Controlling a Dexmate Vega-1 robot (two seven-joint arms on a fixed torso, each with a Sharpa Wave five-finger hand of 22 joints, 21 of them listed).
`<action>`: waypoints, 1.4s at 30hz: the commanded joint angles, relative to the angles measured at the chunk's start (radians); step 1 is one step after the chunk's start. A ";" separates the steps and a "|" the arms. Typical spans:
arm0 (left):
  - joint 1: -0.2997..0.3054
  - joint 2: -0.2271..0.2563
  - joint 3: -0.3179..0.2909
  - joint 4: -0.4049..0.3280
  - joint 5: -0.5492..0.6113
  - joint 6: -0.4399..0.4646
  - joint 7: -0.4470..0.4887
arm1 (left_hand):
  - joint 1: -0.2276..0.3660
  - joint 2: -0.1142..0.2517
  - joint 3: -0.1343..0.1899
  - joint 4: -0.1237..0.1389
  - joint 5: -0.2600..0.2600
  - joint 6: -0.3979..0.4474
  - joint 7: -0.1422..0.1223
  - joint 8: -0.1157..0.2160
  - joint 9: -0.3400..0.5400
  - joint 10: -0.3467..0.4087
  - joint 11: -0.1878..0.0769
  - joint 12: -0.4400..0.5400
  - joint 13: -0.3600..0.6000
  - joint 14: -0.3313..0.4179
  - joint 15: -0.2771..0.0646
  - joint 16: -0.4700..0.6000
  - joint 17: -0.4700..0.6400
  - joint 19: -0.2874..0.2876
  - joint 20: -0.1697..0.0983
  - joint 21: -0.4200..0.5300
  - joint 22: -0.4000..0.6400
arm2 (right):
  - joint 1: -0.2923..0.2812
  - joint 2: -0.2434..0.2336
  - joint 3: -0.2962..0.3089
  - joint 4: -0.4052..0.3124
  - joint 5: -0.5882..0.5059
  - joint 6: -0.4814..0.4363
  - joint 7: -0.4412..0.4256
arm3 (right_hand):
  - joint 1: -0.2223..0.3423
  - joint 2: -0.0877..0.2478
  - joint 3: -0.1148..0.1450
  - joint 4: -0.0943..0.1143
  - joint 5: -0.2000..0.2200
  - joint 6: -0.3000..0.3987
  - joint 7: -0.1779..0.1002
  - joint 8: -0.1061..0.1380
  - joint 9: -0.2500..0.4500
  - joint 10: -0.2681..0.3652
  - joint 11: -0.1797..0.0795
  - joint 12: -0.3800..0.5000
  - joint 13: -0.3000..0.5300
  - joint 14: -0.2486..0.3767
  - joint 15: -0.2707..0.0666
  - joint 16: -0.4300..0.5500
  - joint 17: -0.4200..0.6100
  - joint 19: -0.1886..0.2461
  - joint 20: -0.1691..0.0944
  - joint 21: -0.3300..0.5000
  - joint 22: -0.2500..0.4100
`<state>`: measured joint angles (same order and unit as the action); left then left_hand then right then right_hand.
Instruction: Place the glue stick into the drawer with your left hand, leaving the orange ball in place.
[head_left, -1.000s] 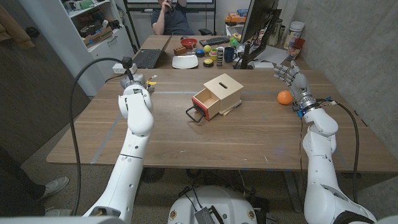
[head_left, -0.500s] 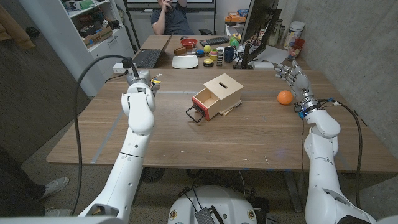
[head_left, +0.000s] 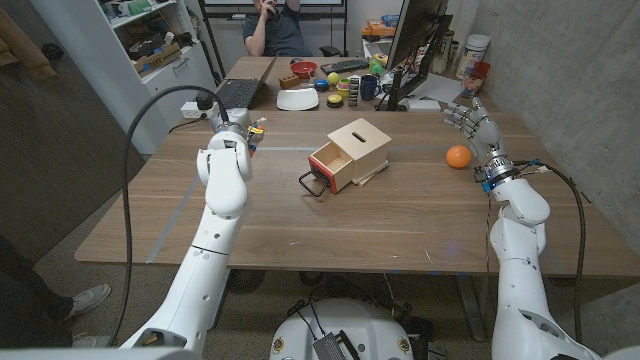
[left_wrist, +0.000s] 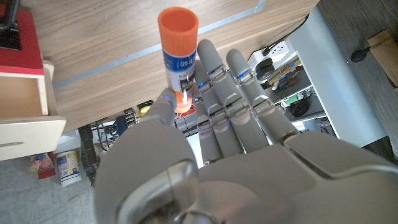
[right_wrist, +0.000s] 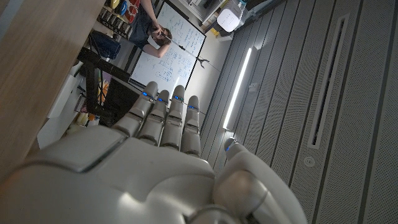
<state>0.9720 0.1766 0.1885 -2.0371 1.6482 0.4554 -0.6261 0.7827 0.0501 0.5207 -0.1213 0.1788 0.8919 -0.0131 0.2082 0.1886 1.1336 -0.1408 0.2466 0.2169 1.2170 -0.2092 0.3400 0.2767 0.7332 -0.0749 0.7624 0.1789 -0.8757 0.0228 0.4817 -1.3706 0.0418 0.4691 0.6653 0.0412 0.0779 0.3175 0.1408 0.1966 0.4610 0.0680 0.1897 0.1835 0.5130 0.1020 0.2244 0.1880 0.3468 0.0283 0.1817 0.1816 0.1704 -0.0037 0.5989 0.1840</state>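
Observation:
My left hand (head_left: 232, 133) hangs over the table's far left part and grips the glue stick (left_wrist: 178, 56), a tube with a blue and white label and an orange cap; its tip (head_left: 258, 127) peeks out beside the hand. The small wooden drawer box (head_left: 352, 150) stands mid-table with its red-fronted drawer (head_left: 328, 166) pulled open toward the left; the drawer's corner (left_wrist: 22, 93) lies off to one side of the stick. The orange ball (head_left: 458, 156) rests on the right of the table. My right hand (head_left: 473, 122) is raised just behind the ball, fingers spread, holding nothing (right_wrist: 163, 118).
A laptop (head_left: 238, 93), a white bowl (head_left: 298, 99), cups, toys and a monitor (head_left: 412, 40) crowd the adjoining desk behind the table. A person (head_left: 276, 30) sits beyond it. A black cable (head_left: 150, 110) arcs by my left arm.
My left hand has carried the glue stick a little to the right and farther back, toward the drawer's side. The right hand drifts slightly right; the ball and drawer box stay put.

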 joint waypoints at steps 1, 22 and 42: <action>-0.004 0.019 0.016 -0.005 -0.039 -0.031 0.027 | 0.030 0.025 0.022 -0.002 0.003 0.110 0.048 -0.001 0.002 0.039 -0.049 -0.001 0.007 -0.011 -0.016 -0.004 0.004 -0.008 -0.048 0.001 0.005 | -0.037 0.004 0.000 -0.049 0.016 0.008 0.006 | -0.004 -0.006 -0.007 0.000 0.005 0.009 0.002 0.009 0.006 0.008 -0.003 0.005 0.004 0.010 0.002 0.010 -0.001 -0.003 -0.005 -0.003 0.001; -0.051 0.033 0.050 0.028 -0.128 -0.089 0.049 | 0.034 0.024 0.030 0.000 0.002 0.113 0.047 -0.004 0.002 0.045 -0.050 -0.003 0.011 -0.002 -0.016 -0.010 0.009 -0.006 -0.053 0.008 0.005 | -0.109 0.015 -0.011 -0.135 0.068 0.061 0.038 | -0.004 -0.007 -0.009 0.000 0.006 0.012 0.002 0.009 0.006 0.011 -0.005 0.005 0.004 0.012 0.000 0.009 -0.001 -0.006 -0.008 -0.008 0.001; -0.072 0.080 0.062 0.041 -0.263 -0.176 0.089 | 0.033 0.017 0.033 0.001 0.002 0.117 0.044 -0.004 0.002 0.049 -0.053 -0.003 0.014 0.005 -0.016 -0.014 0.013 -0.007 -0.056 0.011 0.005 | -0.107 0.008 -0.019 -0.126 0.063 0.063 0.019 | -0.005 -0.009 -0.012 -0.001 0.007 0.015 0.003 0.009 0.006 0.013 -0.005 0.005 0.004 0.016 0.001 0.009 -0.002 -0.007 -0.008 -0.011 0.001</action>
<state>0.9060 0.2342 0.2457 -1.9976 1.4533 0.3244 -0.5593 0.7827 0.0501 0.5450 -0.1214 0.1743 0.8920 -0.0131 0.2037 0.1884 1.1316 -0.1430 0.2409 0.2257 1.2204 -0.2127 0.3321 0.2858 0.7333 -0.0748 0.7688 0.1789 -0.9827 0.0334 0.4666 -1.5017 0.1037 0.5251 0.6911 0.0359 0.0726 0.3104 0.1396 0.1966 0.4701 0.0696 0.1897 0.1835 0.5182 0.0965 0.2244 0.1880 0.3577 0.0284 0.1817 0.1768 0.1632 -0.0108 0.5878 0.1837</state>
